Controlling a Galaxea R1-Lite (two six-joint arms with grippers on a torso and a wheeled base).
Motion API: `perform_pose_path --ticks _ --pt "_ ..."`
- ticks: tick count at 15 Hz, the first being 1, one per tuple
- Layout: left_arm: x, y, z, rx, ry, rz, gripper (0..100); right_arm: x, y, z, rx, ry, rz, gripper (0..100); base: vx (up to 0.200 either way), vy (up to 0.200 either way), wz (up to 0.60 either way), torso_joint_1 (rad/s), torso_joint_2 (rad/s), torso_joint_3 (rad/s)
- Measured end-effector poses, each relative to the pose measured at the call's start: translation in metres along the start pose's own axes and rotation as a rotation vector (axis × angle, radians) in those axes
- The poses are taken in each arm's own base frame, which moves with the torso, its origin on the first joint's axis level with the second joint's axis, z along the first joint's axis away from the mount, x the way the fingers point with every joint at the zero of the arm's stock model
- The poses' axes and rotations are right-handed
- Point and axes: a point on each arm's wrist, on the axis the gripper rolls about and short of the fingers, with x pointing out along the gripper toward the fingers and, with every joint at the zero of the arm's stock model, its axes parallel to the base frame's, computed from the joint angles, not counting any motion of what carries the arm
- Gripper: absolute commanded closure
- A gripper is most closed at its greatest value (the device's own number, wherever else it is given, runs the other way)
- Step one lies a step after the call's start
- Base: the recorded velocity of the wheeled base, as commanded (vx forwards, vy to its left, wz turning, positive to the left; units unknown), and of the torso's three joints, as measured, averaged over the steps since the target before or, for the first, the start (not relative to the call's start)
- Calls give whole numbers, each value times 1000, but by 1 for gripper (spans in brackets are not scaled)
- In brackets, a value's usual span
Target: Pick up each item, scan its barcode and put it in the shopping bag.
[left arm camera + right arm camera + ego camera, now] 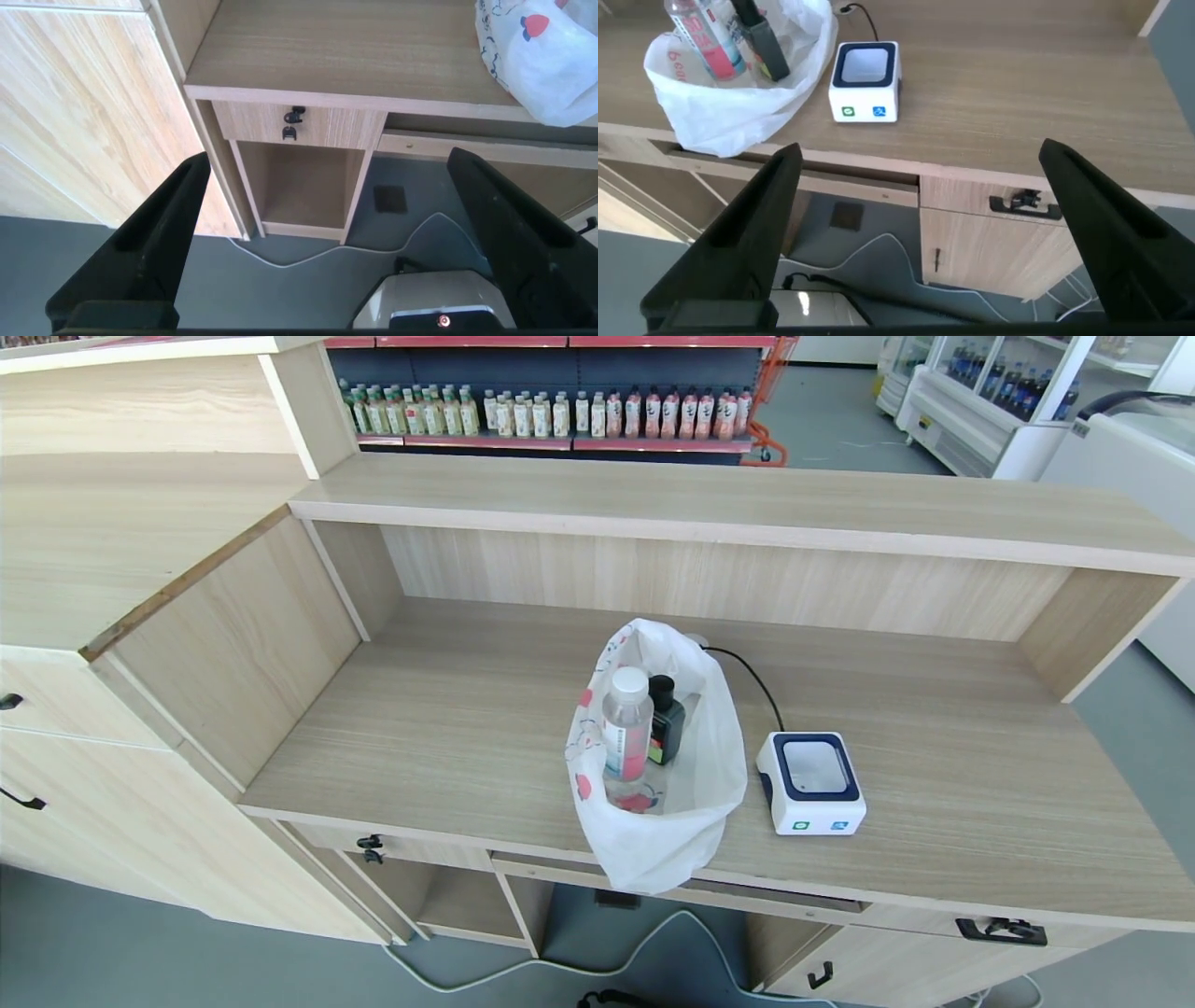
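On the pale wooden counter (pixel 934 728), thin white plastic shopping bag (pixel 653 845) stands beside the white box scanner (pixel 810 782), holding a clear white-capped bottle (pixel 626 728) and a dark black-capped bottle (pixel 666 719). Judged: bottles stiff, smooth, light; grip mid-body. Left gripper (pixel 329 161) and right gripper (pixel 922 151): both wide apart, empty.

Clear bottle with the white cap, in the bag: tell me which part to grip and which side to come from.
Grip it just under the white cap, coming straight down from above. The clear bottle stands upright in the shopping bag, whose walls wrap its body, and the dark bottle stands close beside it toward the scanner, so probably only the top is free.
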Motion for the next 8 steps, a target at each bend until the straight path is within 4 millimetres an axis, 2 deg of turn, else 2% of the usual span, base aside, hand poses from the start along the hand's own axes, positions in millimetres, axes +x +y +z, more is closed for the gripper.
perform_pose_path --ticks 8 --pt "0 0 0 0 0 0 0 0 0 0 -3 -4 1 0 0 0 0 0 0 0"
